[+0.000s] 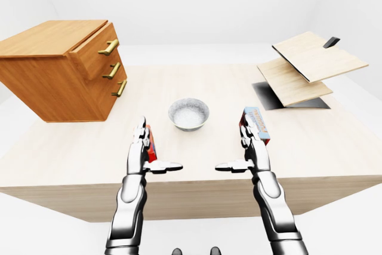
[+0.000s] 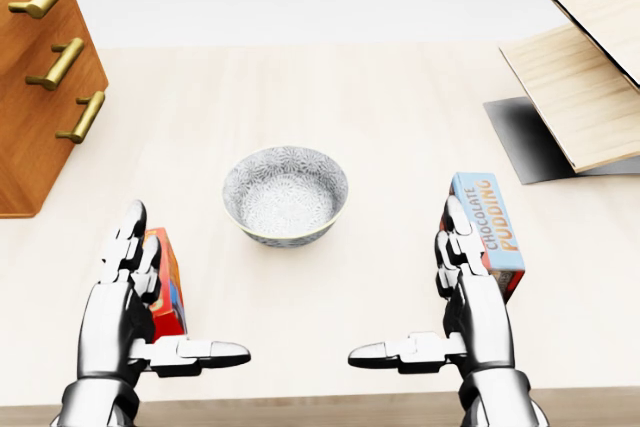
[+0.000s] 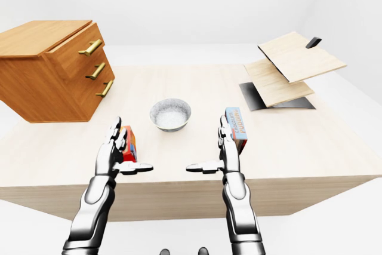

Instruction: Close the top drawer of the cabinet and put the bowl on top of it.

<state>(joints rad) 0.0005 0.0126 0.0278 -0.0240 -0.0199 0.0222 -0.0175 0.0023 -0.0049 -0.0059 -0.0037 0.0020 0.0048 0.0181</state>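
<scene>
A wooden cabinet [image 1: 54, 70] with three brass-handled drawers stands at the left of the table. Its top drawer [image 1: 95, 49] is pulled out a little. A grey patterned bowl [image 2: 285, 194] sits upright and empty in the middle of the table, well to the right of the cabinet. My left hand [image 1: 161, 144] and right hand [image 1: 233, 146] hover over the table's lower edge, below the bowl on either side of it. Both are open, palms facing each other and thumbs pointing inward, holding nothing.
A red box [image 2: 168, 292] stands just beside my left hand, and a blue chocolate pudding box [image 2: 490, 222] beside my right. Tilted wooden boards [image 1: 310, 58] over a dark mat [image 1: 268, 97] occupy the table's right. The light wood table [image 1: 197, 82] spans the view.
</scene>
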